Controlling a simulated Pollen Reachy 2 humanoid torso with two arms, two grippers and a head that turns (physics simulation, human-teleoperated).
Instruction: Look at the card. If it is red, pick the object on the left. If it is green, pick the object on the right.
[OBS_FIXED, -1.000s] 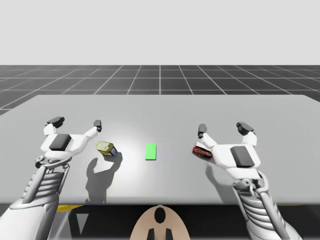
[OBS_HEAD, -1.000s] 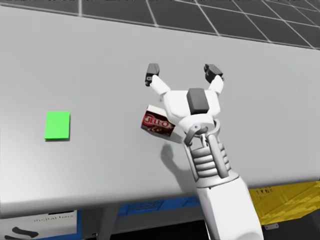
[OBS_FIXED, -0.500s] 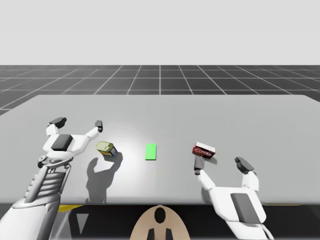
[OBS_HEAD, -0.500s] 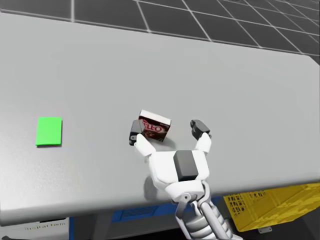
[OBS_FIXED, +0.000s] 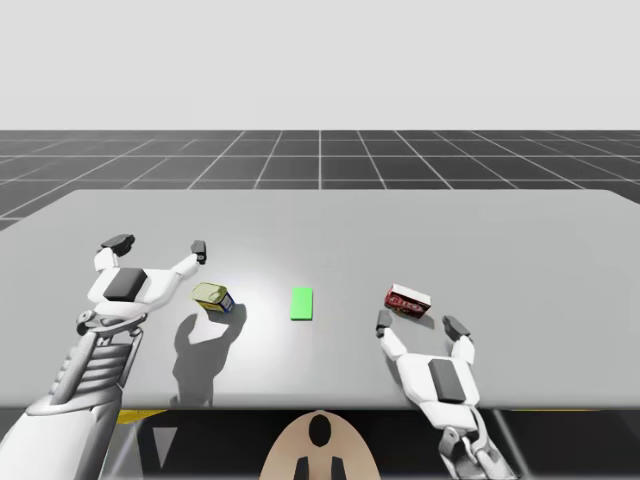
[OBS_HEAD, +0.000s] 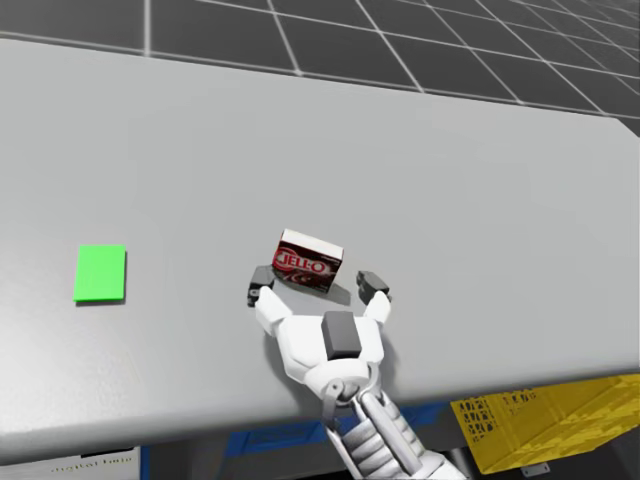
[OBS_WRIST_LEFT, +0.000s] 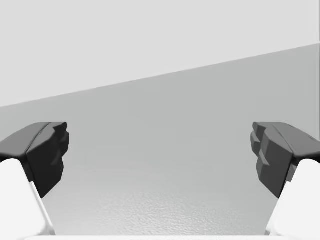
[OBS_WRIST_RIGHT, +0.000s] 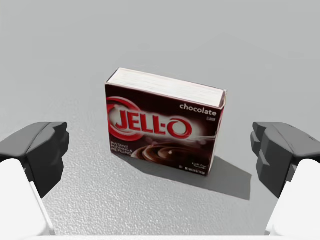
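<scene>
Card (OBS_FIXED: 302, 303) between yellow can (OBS_FIXED: 213, 297) and brown box (OBS_FIXED: 408, 300), right gripper (OBS_FIXED: 419, 323) facing box

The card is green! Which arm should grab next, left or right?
Right. The card is green, so the brown box on the right is the one. My right gripper is open with the box just ahead of it; my left gripper is over by the yellow can.
</scene>
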